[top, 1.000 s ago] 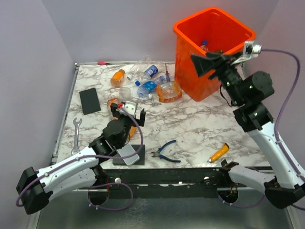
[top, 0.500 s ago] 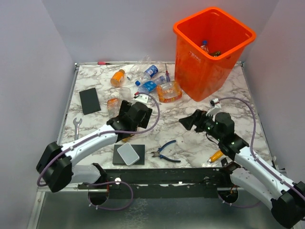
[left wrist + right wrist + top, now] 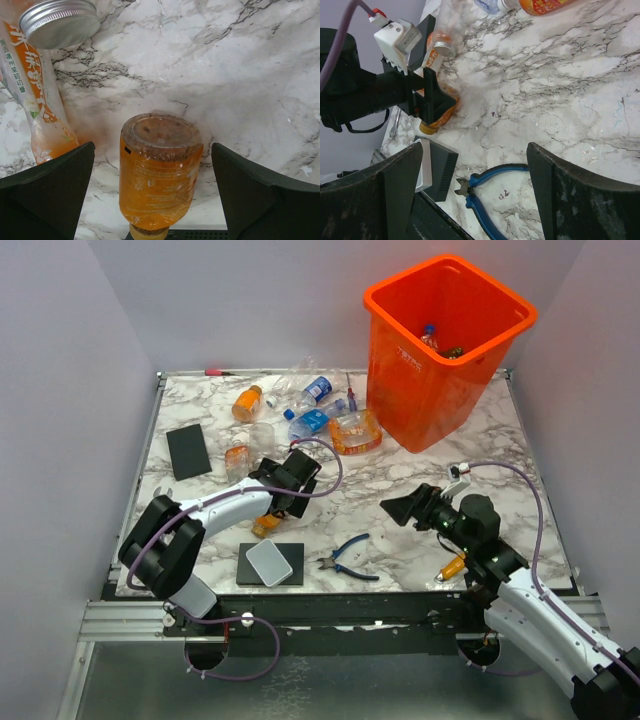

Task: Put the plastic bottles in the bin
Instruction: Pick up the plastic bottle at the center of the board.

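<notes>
Marble counter (image 3: 420, 465) under both arms, and the orange bin (image 3: 420, 400) stands at its far right corner, a couple of bottles already showing inside. Most of the plastic bottles (image 3: 305, 405) lie heaped just left of the bin, well away from the arms' bases. That probably explains the stray being targeted first! The left arm folds back hard at the elbow and stretches low across the counter, wrist angled down. Its left tool (image 3: 278, 506) is spread wide and straddles an orange bottle (image 3: 160, 170) lying on its side, cap toward the wrist, base pointing away. Neither finger touches it, so I read this as lining up for a squeeze across the body. A crumpled orange-and-white bottle (image 3: 47, 75) lies just beside it, crowding one finger. Across the way, the right arm crouches low with its right tool (image 3: 398, 508) gaping, nothing between the fingers, pointed toward the left arm. Blue-handled pliers (image 3: 350, 558) lie nearby, not its business.
</notes>
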Robot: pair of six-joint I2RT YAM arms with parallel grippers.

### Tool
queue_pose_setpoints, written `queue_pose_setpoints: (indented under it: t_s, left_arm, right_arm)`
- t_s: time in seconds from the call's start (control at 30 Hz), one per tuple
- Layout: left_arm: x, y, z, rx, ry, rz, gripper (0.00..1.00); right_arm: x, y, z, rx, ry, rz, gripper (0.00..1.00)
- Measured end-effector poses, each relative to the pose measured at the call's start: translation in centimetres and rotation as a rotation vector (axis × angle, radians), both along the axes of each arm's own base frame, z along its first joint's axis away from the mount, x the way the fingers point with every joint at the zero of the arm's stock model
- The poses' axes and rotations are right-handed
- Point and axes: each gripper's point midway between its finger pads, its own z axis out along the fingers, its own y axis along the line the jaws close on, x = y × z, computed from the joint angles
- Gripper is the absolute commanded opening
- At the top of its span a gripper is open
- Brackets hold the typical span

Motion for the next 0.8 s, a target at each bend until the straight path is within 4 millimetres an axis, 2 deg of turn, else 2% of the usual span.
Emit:
queue_pose_setpoints:
  t_s: [0.17, 0.27, 0.4, 0.5, 0.57, 0.7, 0.8]
  left_arm:
    - [-0.2, 0.4, -1.7, 0.026, 0.048, 0.005, 0.86]
    - [-0.4, 0.2, -2.5, 0.027, 0.074, -0.003, 0.71]
    - [-0.5, -0.3, -2.5, 0.004, 0.082, -0.012, 0.48]
    - [-0.4, -0.6, -2.4, -0.011, 0.080, -0.020, 0.36]
    - [-0.4, -0.9, -2.0, -0.029, 0.074, -0.026, 0.31]
    - [0.1, -2.0, 0.4, -0.099, 0.027, -0.043, 0.26]
    - [1.3, -4.3, 5.6, -0.247, -0.094, -0.085, 0.24]
  right_arm:
    - [-0.2, -0.1, 0.0, -0.001, 0.003, 0.000, 0.88]
    - [-0.3, -0.2, -0.4, -0.012, 0.022, 0.000, 0.88]
    - [-0.5, -0.3, -0.2, -0.015, 0.029, 0.000, 0.88]
    - [-0.6, -0.3, 0.4, -0.013, 0.025, 0.000, 0.88]
    - [-0.6, -0.3, 1.1, -0.014, 0.020, 0.000, 0.88]
    - [-0.4, -0.4, 3.5, -0.021, -0.015, 0.004, 0.91]
    - [-0.2, -0.3, 6.0, -0.006, -0.061, 0.003, 0.93]
